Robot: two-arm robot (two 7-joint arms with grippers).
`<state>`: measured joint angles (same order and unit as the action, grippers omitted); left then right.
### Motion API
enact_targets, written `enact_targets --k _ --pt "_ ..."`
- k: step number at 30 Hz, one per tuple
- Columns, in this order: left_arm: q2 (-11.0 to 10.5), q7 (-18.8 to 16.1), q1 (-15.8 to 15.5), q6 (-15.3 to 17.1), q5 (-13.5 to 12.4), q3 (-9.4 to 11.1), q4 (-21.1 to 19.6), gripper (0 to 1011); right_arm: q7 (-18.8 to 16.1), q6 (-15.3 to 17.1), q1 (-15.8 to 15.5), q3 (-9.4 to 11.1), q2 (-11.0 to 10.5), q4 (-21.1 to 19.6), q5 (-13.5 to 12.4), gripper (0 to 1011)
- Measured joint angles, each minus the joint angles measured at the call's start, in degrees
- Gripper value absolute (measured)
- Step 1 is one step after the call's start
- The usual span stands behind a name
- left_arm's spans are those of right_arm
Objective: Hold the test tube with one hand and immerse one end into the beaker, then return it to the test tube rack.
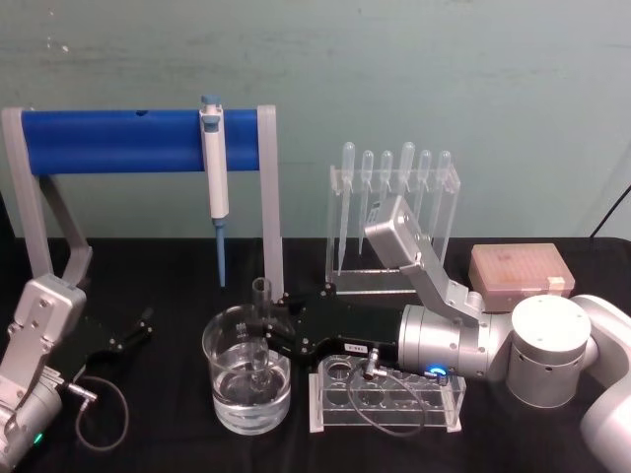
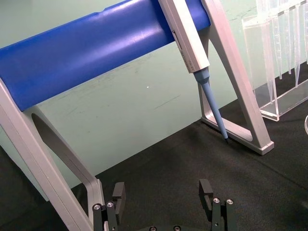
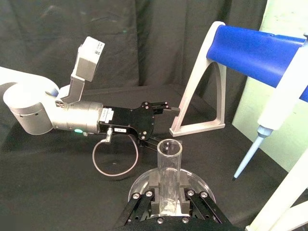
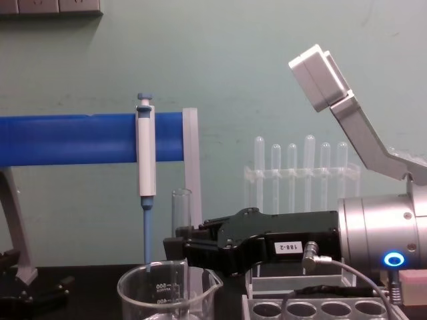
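Note:
The test tube (image 1: 260,294) stands upright, open rim up, with my right gripper (image 1: 264,331) shut on its middle. Its round lower end dips into the water in the beaker (image 1: 225,399), a wide clear glass with white marks. In the chest view the test tube (image 4: 181,212) rises above the beaker (image 4: 167,290), beside the right gripper (image 4: 183,250). The right wrist view looks down the test tube (image 3: 169,168) between the black fingers (image 3: 153,196). My left gripper (image 1: 136,330) rests open on the black cloth to the beaker's left, and the left gripper (image 2: 162,192) holds nothing.
A blue-and-white pipettor (image 1: 214,163) hangs from the blue bar stand (image 1: 118,140) just behind the beaker. A clear rack of pipettes (image 1: 394,212) stands at the back. An acrylic tube rack (image 1: 386,396) lies under the right wrist, and a pink tip box (image 1: 520,268) sits far right.

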<state>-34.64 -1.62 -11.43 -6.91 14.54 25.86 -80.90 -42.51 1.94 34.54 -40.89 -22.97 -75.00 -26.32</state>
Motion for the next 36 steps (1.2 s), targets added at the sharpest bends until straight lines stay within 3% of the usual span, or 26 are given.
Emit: enact_targets --k 36 --pt "0.0 0.0 0.0 0.0 0.0 0.0 0.0 1000 0.0 0.0 0.0 0.0 0.0 0.0 0.0 224"
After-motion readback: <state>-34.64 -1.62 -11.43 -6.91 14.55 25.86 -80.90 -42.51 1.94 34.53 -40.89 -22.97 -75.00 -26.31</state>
